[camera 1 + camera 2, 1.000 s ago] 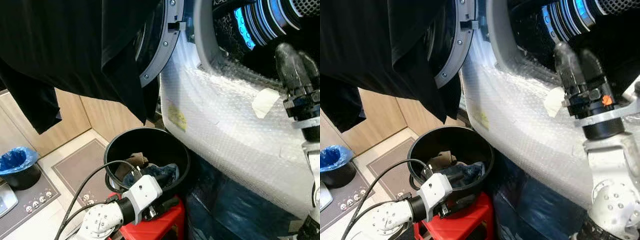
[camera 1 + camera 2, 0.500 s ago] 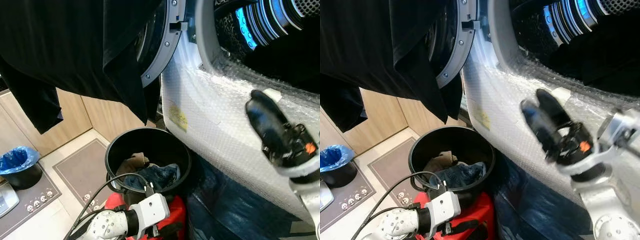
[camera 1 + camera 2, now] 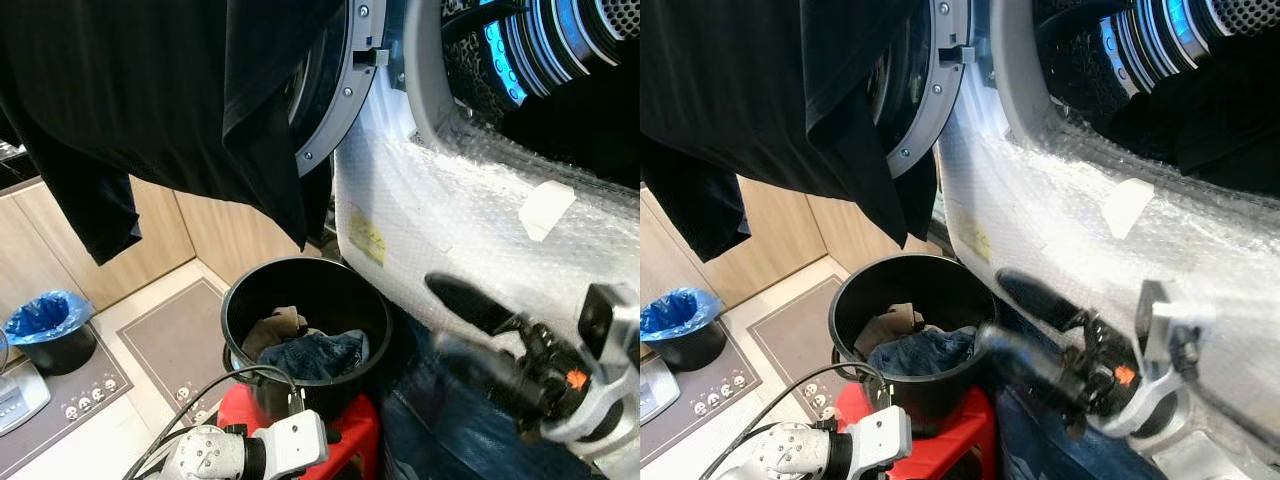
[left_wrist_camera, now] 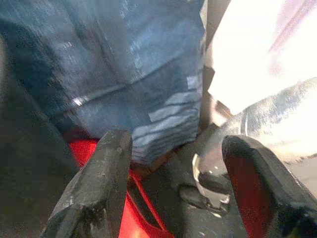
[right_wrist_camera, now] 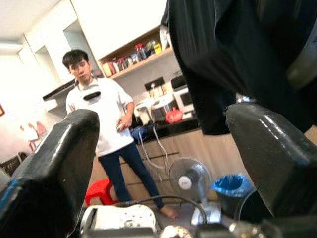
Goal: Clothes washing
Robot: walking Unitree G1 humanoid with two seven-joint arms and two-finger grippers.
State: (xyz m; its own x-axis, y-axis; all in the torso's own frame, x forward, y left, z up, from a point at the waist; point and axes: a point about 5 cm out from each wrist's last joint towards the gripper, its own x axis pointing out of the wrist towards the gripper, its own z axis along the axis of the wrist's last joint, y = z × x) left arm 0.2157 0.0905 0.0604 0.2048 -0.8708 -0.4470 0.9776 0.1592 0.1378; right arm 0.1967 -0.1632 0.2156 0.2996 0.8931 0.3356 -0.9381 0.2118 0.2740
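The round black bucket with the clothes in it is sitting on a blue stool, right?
Not quite. The round black bucket with clothes in it sits on a red plastic stool, not a blue one. The left eye view shows it.

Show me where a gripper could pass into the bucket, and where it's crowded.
The black bucket has open depth along its far wall, above the jeans and tan garment. Its near side is crowded by the cable; the open right gripper hangs beside its rim.
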